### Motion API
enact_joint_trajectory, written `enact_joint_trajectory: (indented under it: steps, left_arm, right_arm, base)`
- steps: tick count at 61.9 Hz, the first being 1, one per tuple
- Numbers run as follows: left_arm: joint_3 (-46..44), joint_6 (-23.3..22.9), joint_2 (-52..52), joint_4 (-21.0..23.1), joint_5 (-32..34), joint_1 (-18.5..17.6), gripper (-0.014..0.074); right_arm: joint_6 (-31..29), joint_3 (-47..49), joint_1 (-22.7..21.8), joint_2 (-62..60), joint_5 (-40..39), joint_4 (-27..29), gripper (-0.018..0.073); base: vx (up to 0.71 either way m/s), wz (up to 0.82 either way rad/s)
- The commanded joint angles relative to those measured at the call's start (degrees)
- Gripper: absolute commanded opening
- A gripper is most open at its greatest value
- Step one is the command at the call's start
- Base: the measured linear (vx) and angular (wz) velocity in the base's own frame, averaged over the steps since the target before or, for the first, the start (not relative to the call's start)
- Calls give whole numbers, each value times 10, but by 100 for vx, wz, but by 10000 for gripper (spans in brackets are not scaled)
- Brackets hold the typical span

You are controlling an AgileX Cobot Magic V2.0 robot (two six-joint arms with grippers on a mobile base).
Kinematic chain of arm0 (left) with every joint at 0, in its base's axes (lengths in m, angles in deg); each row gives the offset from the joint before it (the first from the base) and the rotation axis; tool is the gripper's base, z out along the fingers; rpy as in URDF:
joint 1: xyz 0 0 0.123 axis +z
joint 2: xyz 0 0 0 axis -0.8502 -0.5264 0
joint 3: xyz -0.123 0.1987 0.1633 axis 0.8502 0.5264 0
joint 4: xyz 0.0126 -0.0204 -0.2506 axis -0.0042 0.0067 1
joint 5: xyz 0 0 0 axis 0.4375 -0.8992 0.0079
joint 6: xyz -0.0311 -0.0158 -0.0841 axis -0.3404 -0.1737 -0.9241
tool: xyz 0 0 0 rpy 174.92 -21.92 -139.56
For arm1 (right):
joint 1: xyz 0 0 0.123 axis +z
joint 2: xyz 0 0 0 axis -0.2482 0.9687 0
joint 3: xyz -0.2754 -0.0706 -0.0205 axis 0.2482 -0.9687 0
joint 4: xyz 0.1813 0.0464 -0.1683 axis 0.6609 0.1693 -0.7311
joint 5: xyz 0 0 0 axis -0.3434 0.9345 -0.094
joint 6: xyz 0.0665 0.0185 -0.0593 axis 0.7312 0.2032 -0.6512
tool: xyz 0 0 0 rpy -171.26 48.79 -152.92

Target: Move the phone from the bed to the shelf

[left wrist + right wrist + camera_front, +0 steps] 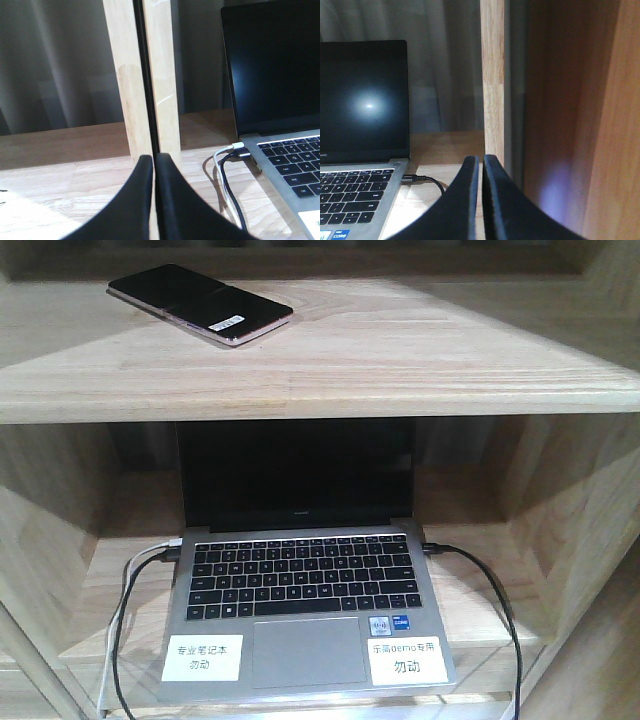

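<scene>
The phone lies flat on the upper board of the shelf, above the laptop. I judge the placing done. My left claw and right claw are pressed together, empty; next, only backing away.

Glossy black phone with a pinkish-gold edge and white barcode sticker on the pale natural-wood shelf. Grey laptop, black screen and keys, two white labels. One white cable, two black cables. Both grippers' fingers black.
</scene>
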Motion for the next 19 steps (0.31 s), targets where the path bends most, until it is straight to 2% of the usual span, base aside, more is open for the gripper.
enact_joint_trajectory:
  steps: [1, 19]
  left_arm:
    - [-15, -2, 5, 3, 42, -1, 1]
    - [-15, -2, 5, 3, 42, -1, 1]
  right_arm:
    - [-3, -5, -4, -5, -43, -3, -4]
    - [-3, -5, -4, -5, -43, -3, -4]
  base:
    - [0, 0]
    - [0, 0]
